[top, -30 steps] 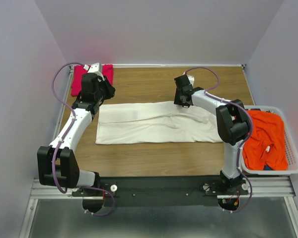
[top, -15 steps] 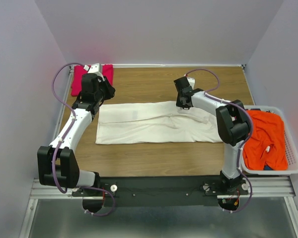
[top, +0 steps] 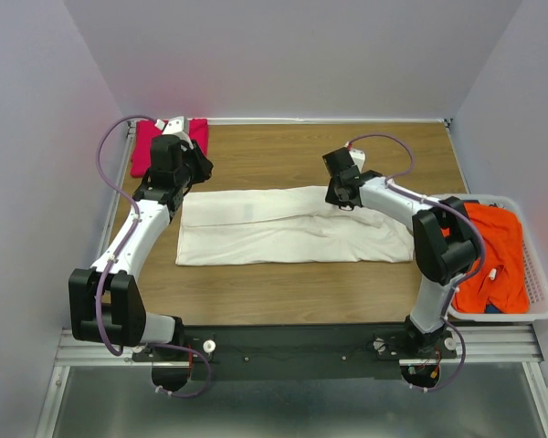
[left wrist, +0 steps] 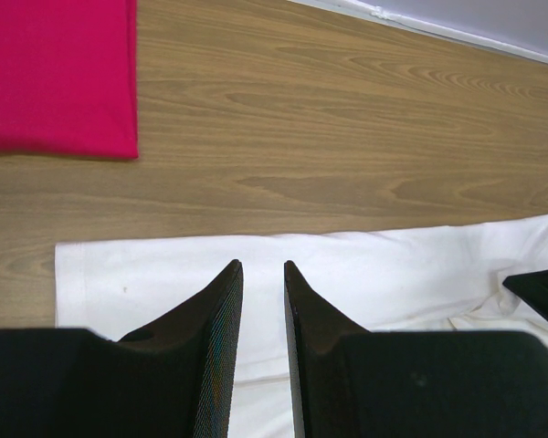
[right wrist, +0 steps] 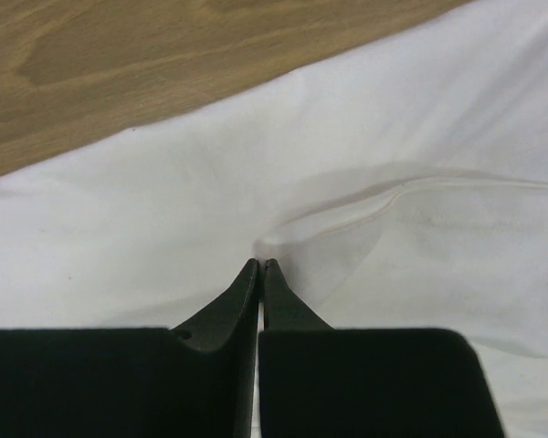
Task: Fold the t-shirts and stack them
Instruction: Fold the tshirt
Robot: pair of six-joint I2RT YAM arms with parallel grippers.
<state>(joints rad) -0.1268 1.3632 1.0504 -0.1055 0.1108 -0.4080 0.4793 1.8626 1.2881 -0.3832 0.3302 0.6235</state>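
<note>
Cream t-shirt (top: 283,233) pinched; right hand (right wrist: 260,266) shifted toward the near side.

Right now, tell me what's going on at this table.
Two robot arms are working on the cream-white t-shirt, spread flat mid-table. The right gripper is shut, pinching a pucker of fabric near the shirt's far edge. The left gripper is over the shirt's far left part, jaws slightly apart, holding nothing. A magenta-pink t-shirt lies folded at the far left corner, and an orange-red t-shirt sits crumpled in the white basket on the right, not yet folded.
</note>
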